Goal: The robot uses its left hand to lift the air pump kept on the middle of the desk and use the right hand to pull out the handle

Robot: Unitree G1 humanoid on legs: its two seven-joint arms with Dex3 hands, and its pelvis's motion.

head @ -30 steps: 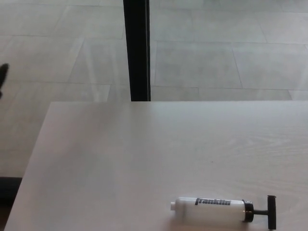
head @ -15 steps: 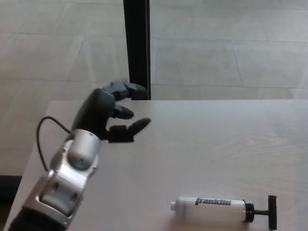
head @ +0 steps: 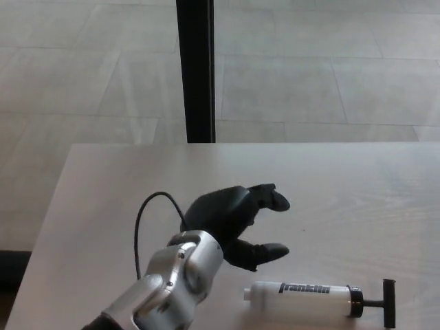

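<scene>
the desk [head: 344, 185] is bare across its far half and right side, so a hand could pass freely there. near the front edge lies the air pump [head: 302, 300], its handle [head: 389, 303] pointing right with bare surface beside it. the left hand [head: 237, 223], fingers spread, hangs just above and left of the pump, blocking approach from that side

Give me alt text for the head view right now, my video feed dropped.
The robot's left hand, fingers apart, hovers just left of and above a white air pump lying on a pale desk, not touching it. The pump's black handle points right. Right hand not visible.
</scene>
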